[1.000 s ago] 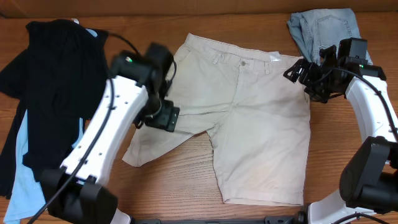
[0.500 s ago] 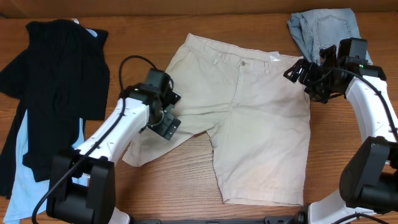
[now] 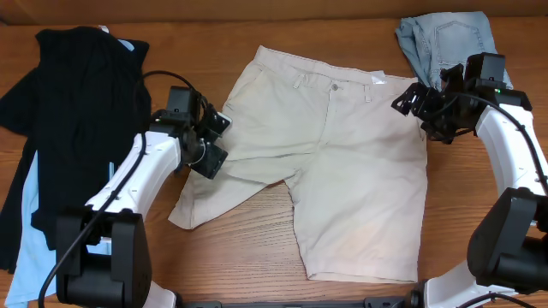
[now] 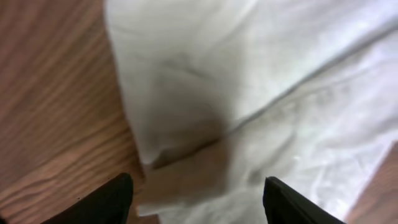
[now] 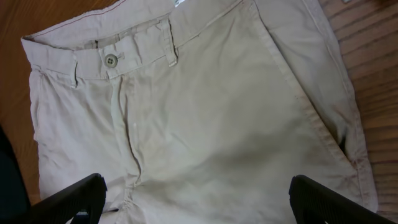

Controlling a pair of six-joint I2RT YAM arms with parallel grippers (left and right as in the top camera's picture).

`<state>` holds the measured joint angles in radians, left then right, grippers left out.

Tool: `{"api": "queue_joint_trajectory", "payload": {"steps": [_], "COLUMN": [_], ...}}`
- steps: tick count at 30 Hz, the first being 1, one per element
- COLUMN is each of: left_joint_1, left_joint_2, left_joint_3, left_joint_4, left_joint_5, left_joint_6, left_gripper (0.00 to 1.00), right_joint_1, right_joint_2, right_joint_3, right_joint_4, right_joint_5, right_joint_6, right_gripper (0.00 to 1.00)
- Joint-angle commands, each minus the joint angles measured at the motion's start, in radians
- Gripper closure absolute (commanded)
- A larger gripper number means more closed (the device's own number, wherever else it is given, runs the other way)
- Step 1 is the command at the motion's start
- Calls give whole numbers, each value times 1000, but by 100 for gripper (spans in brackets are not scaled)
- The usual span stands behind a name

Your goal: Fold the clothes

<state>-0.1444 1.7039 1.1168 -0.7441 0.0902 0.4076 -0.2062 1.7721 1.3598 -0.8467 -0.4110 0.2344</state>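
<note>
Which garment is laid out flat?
The beige khaki shorts in the middle: laid out front up, waistband and both legs showing. The black top and pale denim shorts lie bunched at the sides.

Free passage over bare table (image 3: pixel 257 224) at 6 o'clock, between the legs of the khaki shorts (image 3: pixel 351 162); black top (image 3: pixel 77 111) obstructs 9 o'clock, pale denim shorts (image 3: pixel 449 38) 1 o'clock.

surface: wooden table (image 3: pixel 248 244), brown, grain visible | backdrop: lighter tan band (image 3: pixel 257 7) along the table's far edge
</note>
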Motion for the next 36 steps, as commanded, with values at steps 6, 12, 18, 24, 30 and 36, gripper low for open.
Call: {"api": "queue_joint_trajectory", "payload": {"steps": [6, 12, 18, 24, 30, 36], "left_joint_1": [-5, -6, -6, -8, -67, -177], "left_joint_2": [22, 70, 80, 80, 80, 80], "left_joint_3": [-28, -29, -29, -24, 60, 129], "left_joint_4": [-33, -23, -1, 1, -209, -388], "left_joint_5": [30, 32, 16, 16, 226, 227], "left_joint_6": [72, 71, 56, -37, -112, -239], "left_gripper": [30, 39, 71, 96, 96, 96], "right_joint_1": [1, 1, 1, 1, 1, 1], "right_joint_2": [-23, -23, -23, -23, -23, -23], "right_joint_3": [16, 16, 16, 16, 16, 16], "right_joint_4": [3, 3, 3, 3, 3, 2], "right_joint_5": [6, 6, 6, 7, 6, 6], "right_joint_6": [-6, -6, -6, -6, -6, -5], "right_gripper": [2, 2, 2, 2, 2, 2]}}
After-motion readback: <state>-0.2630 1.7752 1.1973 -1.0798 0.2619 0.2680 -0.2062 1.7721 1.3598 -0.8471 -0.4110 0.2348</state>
